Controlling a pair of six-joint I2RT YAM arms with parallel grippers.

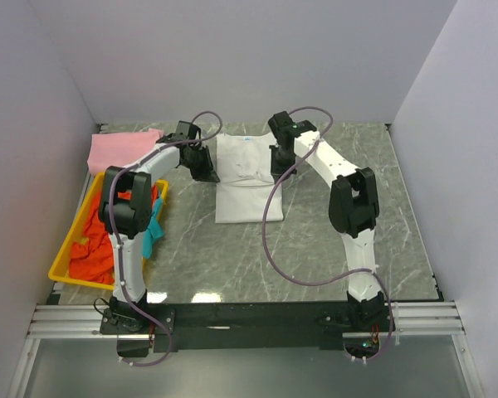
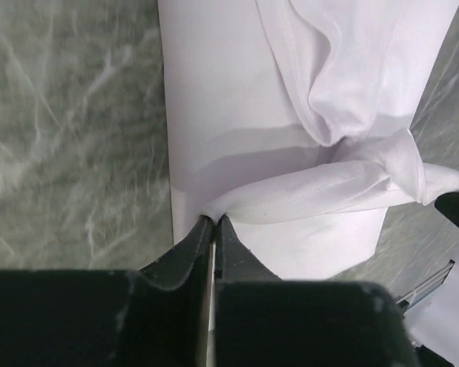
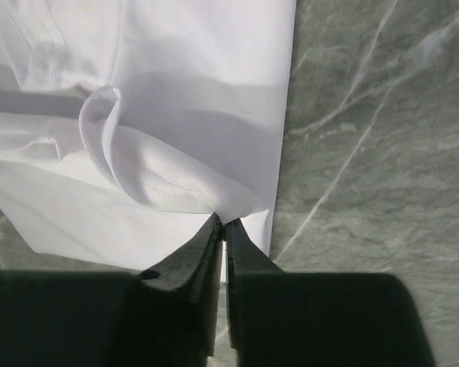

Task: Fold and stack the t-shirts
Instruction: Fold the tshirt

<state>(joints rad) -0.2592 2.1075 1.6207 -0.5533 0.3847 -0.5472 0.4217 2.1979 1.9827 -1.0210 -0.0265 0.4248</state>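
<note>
Left gripper and right gripper: jaws pinched shut on opposite edges of the white t-shirt.
Carry both edges level over the t-shirt so the fold lands square.

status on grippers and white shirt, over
Left gripper shut on plain white cloth t-shirt, left edge. Right gripper shut on its right edge. Nothing in the way; yellow plastic tray off left.
</note>
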